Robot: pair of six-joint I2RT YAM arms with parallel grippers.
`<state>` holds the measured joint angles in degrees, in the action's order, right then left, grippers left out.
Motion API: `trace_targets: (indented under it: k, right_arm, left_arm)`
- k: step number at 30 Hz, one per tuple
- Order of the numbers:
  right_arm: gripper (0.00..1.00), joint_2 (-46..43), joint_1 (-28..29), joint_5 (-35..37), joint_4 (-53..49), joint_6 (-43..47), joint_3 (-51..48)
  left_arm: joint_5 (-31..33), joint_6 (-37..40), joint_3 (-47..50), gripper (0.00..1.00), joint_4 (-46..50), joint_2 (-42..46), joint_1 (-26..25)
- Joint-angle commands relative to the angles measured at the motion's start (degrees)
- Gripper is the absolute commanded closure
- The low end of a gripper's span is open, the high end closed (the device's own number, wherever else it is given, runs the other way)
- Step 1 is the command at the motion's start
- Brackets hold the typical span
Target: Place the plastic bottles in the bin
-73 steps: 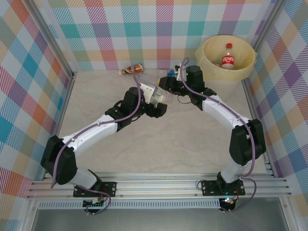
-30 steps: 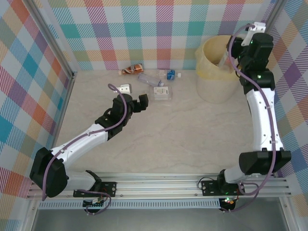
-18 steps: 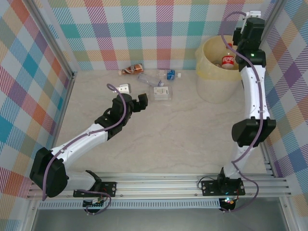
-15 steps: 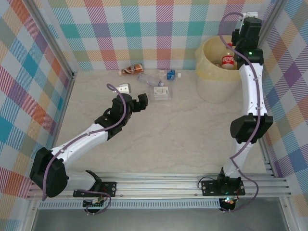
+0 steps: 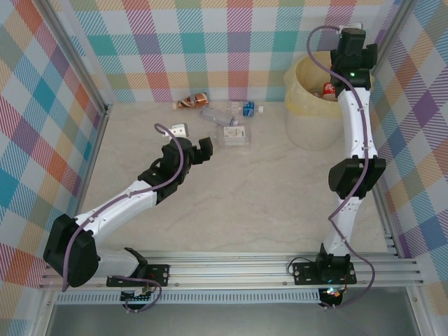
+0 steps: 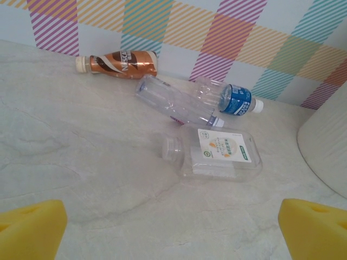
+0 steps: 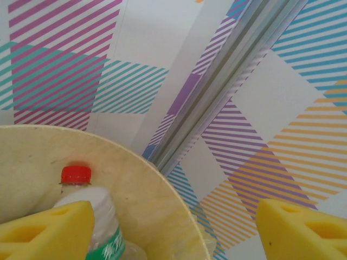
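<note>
on the left, the left gripper (image 5: 194, 141) hovers over the table (image 5: 266, 203), a little left of its middle. its jaws are spread wide, and nothing sits between its yellow pads (image 6: 30, 230).

ahead of it, along the far edge of the table, we see four plastic bottles lying on their sides. leftmost is a brown-labelled bottle (image 6: 116, 63) with a pale cap, close against the back wall (image 6: 179, 27). next is a bare clear bottle (image 6: 173, 103), lying aslant and touching a blue-labelled bottle (image 6: 230, 99) with a white cap. just in front of those two lies a flat clear bottle (image 6: 217, 154) with a white, orange and green label.

further right, the bin (image 5: 311, 119) stands in the far right corner of the table. a red-capped bottle (image 7: 100, 216) with a red label is inside it.

the right gripper (image 7: 173, 233) hangs over the bin's rim, pads well apart and holding nothing. the red-capped bottle is just beside one pad; we cannot tell whether they touch.
</note>
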<state>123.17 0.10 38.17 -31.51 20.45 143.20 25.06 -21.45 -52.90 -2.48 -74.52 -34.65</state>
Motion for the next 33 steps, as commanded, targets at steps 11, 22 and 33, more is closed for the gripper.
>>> trace_targets:
  k: [11, 22, 33]
  right_arm:
    - [0.03, -5.8, 0.6, -5.6, -9.8, -9.6, 2.2]
    - [0.00, -15.4, 2.9, -20.8, -10.1, -16.7, -7.7]
    - [0.00, -28.6, 4.8, -46.1, 3.7, -27.7, -29.5]
  left_arm:
    - [0.6, -2.3, 0.0, 0.00, 1.9, -1.0, 1.5]
    - [-4.6, -5.1, -3.4, 0.00, 4.3, -5.0, 3.0]
    - [-9.9, -6.6, -6.1, 0.00, 7.4, -7.9, 4.9]
